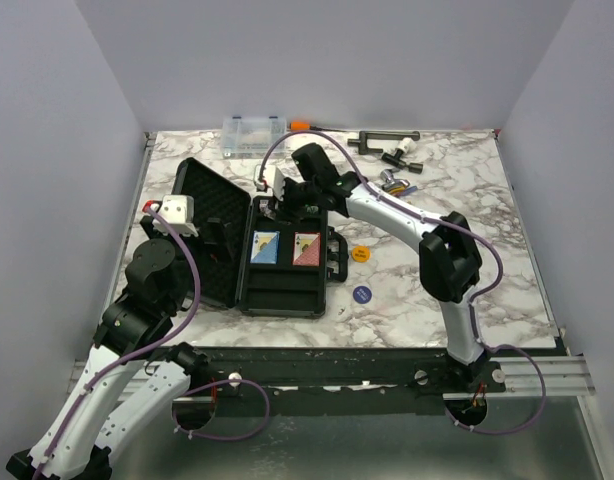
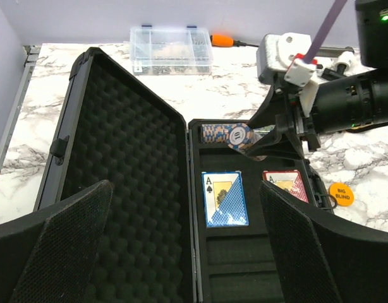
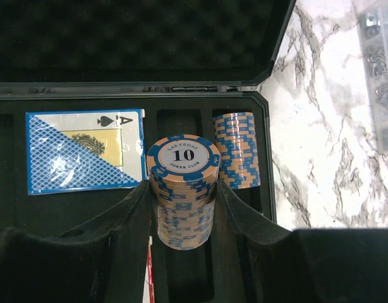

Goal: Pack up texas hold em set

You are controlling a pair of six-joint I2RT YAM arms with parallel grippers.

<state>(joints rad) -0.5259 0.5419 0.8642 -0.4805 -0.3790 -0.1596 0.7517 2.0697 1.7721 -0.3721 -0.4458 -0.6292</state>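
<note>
The black foam-lined case [image 1: 277,290] lies open, its lid to the left. A blue card deck [image 1: 264,247] and a red card deck [image 1: 306,249] sit in its tray. My right gripper [image 3: 182,189] is shut on a brownish chip roll [image 3: 183,158], held over the tray's far slots. A second chip roll [image 3: 237,150] lies in the slot next to it. My left gripper [image 2: 183,184] hangs open and empty above the case's open lid. An orange disc [image 1: 360,254] and a blue disc [image 1: 362,294] rest on the marble to the right of the case.
A small clear organiser box [image 1: 254,136] and an orange-handled tool [image 1: 300,123] lie at the back edge. A black tool [image 1: 387,140] and small parts [image 1: 397,180] lie at the back right. White walls close in three sides.
</note>
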